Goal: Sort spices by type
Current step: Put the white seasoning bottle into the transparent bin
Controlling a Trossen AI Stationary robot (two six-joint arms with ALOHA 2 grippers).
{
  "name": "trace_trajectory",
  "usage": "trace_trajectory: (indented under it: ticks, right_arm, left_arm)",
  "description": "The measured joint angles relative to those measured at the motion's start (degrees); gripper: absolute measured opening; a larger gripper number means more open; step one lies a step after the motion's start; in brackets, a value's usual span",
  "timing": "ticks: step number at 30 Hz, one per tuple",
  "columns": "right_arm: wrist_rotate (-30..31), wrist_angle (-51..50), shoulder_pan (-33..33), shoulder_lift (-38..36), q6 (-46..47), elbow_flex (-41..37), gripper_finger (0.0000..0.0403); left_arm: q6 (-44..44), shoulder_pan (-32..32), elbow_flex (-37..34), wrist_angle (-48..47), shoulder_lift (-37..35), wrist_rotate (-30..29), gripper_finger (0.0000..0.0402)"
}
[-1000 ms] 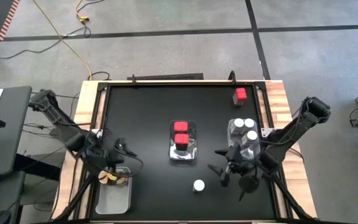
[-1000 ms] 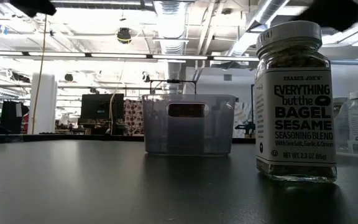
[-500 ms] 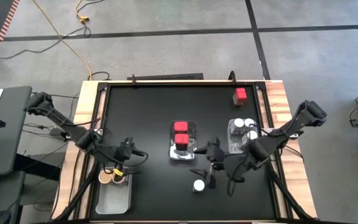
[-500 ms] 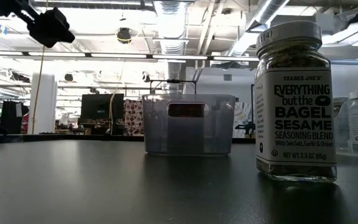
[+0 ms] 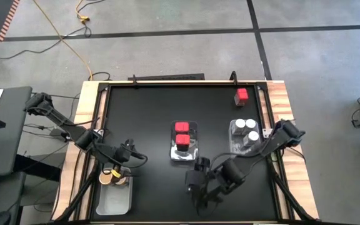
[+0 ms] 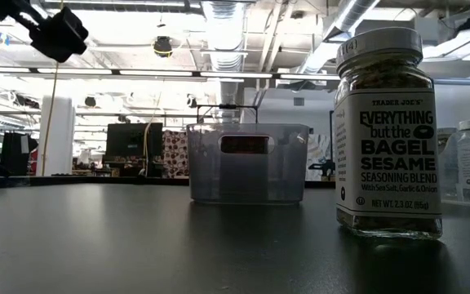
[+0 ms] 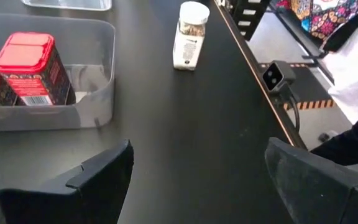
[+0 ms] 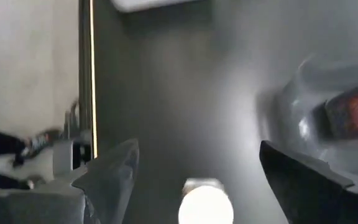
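Now the right pincer [image 8: 197, 180] hangs wide open and empty above the white-lidded jar [image 7: 189, 35] standing alone near the front edge of the black counter [image 5: 142, 119]. Two red tins [image 5: 182, 133] sit in the middle bin [image 5: 184, 155], white-lidded jars [image 5: 244, 130] in the right one, another red tin [image 5: 242, 95] stands far back. Over at the left side, the left pincer [image 7: 197, 174] is spread open, empty.
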Motion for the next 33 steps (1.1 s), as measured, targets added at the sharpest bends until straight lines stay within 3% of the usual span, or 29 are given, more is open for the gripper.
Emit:
trace_trajectory:
  ticks: [9,18,33]
  right_arm:
    - [-7.4,-7.1,0.5,6.9,3.6,0.7,0.0361]
    - [-8.5,-9.6,-0.4,7.8,3.4,-1.1,0.0361]
    - [-14.8,-2.9,-3.4,7.8,5.0,-8.4,0.0353]
  left_arm:
    - [0.2,0.0,0.0,-1.8,0.0,0.0,0.0350]
    - [-0.2,0.0,0.0,-2.2,0.0,0.1,0.0350]
    - [-0.5,0.0,0.0,-2.2,0.0,0.0,0.0350]
